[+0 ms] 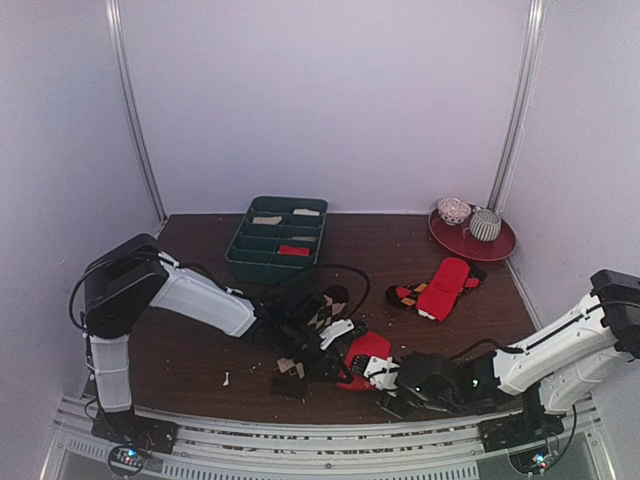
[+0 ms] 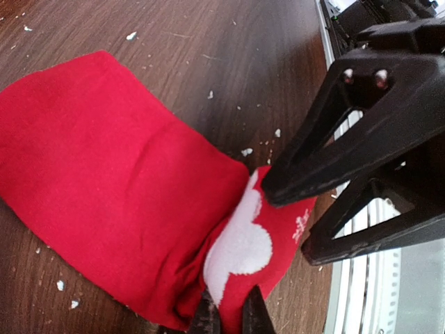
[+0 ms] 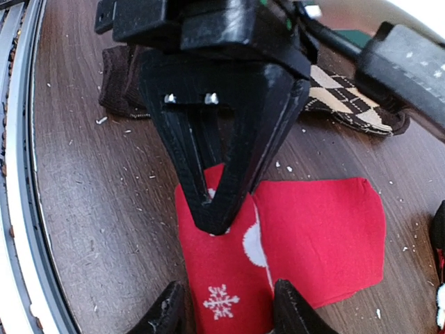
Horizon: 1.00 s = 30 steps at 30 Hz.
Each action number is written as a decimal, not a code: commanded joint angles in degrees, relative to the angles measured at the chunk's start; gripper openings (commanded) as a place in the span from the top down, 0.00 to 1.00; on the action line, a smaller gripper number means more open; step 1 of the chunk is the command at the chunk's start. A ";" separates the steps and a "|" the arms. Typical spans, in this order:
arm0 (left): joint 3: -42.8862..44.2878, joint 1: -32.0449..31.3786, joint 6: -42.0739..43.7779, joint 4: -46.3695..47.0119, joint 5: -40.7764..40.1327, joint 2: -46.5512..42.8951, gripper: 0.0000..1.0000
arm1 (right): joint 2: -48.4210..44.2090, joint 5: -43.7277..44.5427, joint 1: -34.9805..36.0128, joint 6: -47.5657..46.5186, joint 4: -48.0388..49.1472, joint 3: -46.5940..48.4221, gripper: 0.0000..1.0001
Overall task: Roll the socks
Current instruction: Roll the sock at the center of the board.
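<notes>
Red sock [image 3: 320, 236] lies bent at the heel on the table [image 3: 90, 174], near the front rail. Left gripper [image 3: 215, 217] is pinched shut on it at the heel; right gripper [image 3: 229, 313] straddles the snowflake end, jaws apart. We judge it light and limp, so take both layers at 1 end.

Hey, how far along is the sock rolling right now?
Done: nothing near the tools looks rolled. In hand: left tool shut on the red sock, which lies flat; right tool open astride it. Left: roll it, then the brown argyle sock.
</notes>
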 commanded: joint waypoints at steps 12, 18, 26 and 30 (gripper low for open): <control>-2.42 0.11 2.29 -7.38 -4.27 1.80 1.00 | 9.09 -3.59 -0.90 10.91 3.09 -1.63 0.83; -5.09 0.03 6.50 -0.07 -7.09 -8.25 0.84 | 5.30 -17.07 -5.97 23.23 7.50 -8.62 0.99; -12.55 -0.39 14.66 15.84 -5.18 -18.68 0.62 | 9.48 -35.78 -10.82 34.68 11.25 -11.39 0.98; -15.26 -1.53 15.87 20.34 -1.66 -16.78 0.61 | 13.76 -40.19 -12.68 36.07 11.70 -10.43 0.97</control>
